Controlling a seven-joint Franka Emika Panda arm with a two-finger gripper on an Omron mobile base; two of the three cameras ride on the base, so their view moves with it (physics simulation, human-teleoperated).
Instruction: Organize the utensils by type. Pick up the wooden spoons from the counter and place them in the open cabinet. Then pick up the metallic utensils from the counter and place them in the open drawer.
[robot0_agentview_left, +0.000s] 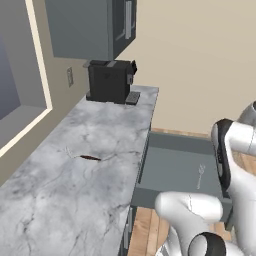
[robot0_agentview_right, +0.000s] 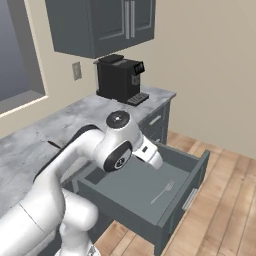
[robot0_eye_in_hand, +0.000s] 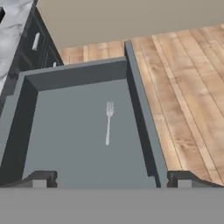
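Jaws wide apart above drawer (robot0_eye_in_hand: 26, 83); fork (robot0_eye_in_hand: 108, 122) inside, faint.

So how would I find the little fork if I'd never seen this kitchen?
Look for the long grey-white marble counter with the black coffee machine at its far end. Just below its edge a wide dark grey drawer is pulled open over the wooden floor. The fork lies flat on the drawer's bottom, thin and pale silver, alone in there as far as the pictures show.

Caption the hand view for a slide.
Open fingers hover above a wide dark grey drawer holding one thin silvery fork.
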